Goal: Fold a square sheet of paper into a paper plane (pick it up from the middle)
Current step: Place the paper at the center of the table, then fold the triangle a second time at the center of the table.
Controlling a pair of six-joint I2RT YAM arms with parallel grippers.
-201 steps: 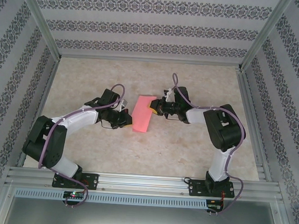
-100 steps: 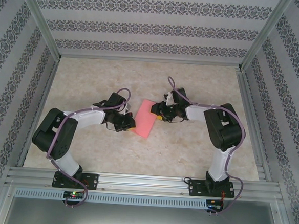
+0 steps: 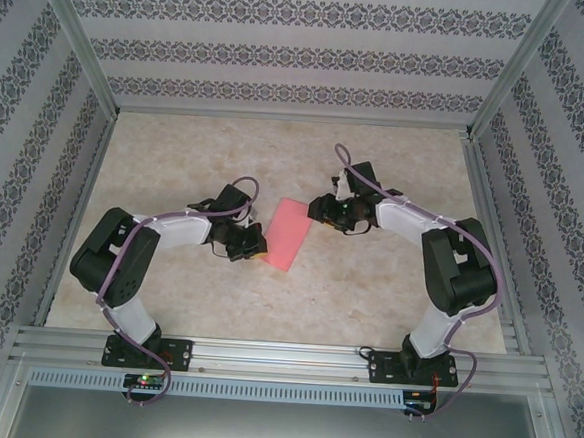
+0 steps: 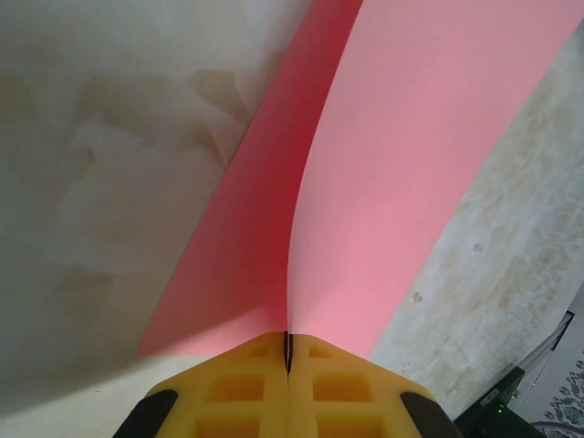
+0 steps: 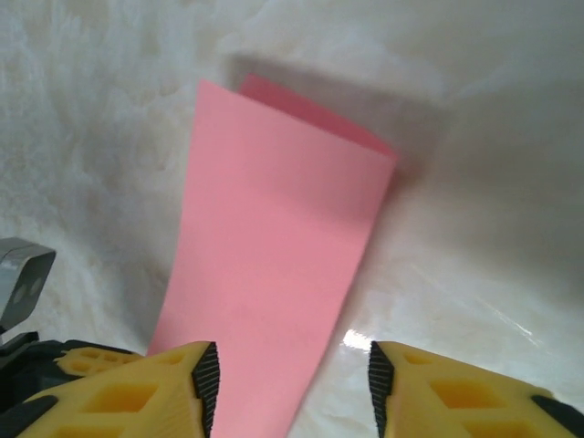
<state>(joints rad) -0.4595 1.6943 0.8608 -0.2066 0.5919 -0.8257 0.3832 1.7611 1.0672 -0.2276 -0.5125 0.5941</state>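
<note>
The square sheet of paper (image 3: 287, 235) is pink-red and folded in half into a long strip, lying slantwise on the table's middle. My left gripper (image 3: 255, 249) is shut on its near left edge. In the left wrist view, the yellow fingers (image 4: 237, 392) of the left gripper (image 4: 288, 345) pinch both layers of the sheet (image 4: 401, 155), which spread apart beyond the grip. My right gripper (image 3: 317, 211) stands open just off the sheet's far right end. In the right wrist view the right gripper (image 5: 292, 383) is over the sheet (image 5: 274, 255), jaws apart and touching nothing.
The marbled beige tabletop (image 3: 388, 286) stretches on all sides. Patterned walls and metal frame posts (image 3: 491, 93) enclose it. A rail (image 3: 282, 359) with both arm bases runs along the near edge.
My right gripper opened, released the sheet's far end and drew back to the right. The sheet swung to a more slanted lie, with the left gripper still clamped on it.
</note>
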